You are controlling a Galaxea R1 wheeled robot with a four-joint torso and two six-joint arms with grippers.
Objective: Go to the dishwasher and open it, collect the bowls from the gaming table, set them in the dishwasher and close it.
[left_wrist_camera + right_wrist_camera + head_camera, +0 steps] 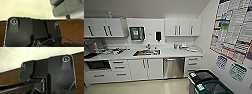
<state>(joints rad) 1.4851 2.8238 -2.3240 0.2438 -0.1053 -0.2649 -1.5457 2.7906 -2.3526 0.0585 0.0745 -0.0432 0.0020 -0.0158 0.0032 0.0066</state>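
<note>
The dishwasher (173, 67) stands shut under the white counter in the head view, right of the sink cabinet, its stainless-steel front and bar handle facing me from across the pale floor. The bowls and the gaming table are out of view. Both wrist views show the robot's dark plate over pale floor and a brown wooden surface.
A sink (146, 52) is set in the counter (166, 53), with white cabinets above and below. A dark oven (98, 65) sits at the left. Two open bins (204, 76) (214, 88) stand against the right wall under posters (231, 27).
</note>
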